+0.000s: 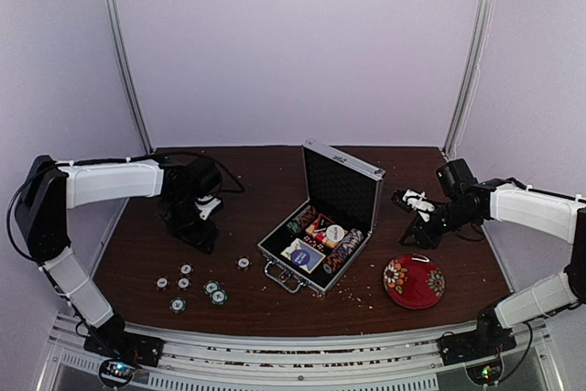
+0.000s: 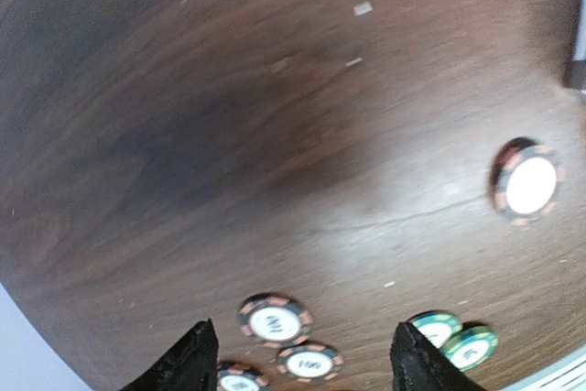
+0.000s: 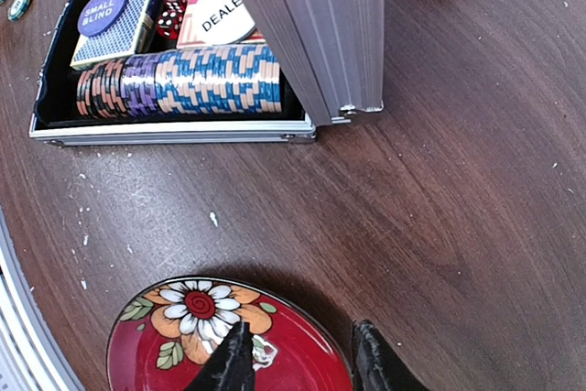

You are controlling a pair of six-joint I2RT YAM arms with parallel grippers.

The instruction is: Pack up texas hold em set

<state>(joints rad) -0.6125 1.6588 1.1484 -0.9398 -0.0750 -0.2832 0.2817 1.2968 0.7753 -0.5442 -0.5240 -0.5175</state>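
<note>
My left hand (image 2: 307, 354) hangs open, empty, over loose poker chips (image 2: 275, 320) on the counter (image 2: 229, 135); my right hand (image 3: 302, 359) (parted too, holding nothing) hovers above the red bowl (image 3: 146, 363).

I count seven loose poker chips (image 1: 211, 287) on the worktop (image 1: 275, 171). I see one open briefcase (image 1: 343, 185), two card deck boxes (image 1: 302, 254) and one red bowl (image 1: 414, 281).

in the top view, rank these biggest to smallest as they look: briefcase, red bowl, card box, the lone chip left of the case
1. briefcase
2. red bowl
3. card box
4. lone chip
None look close enough in size to be unsure.
</note>
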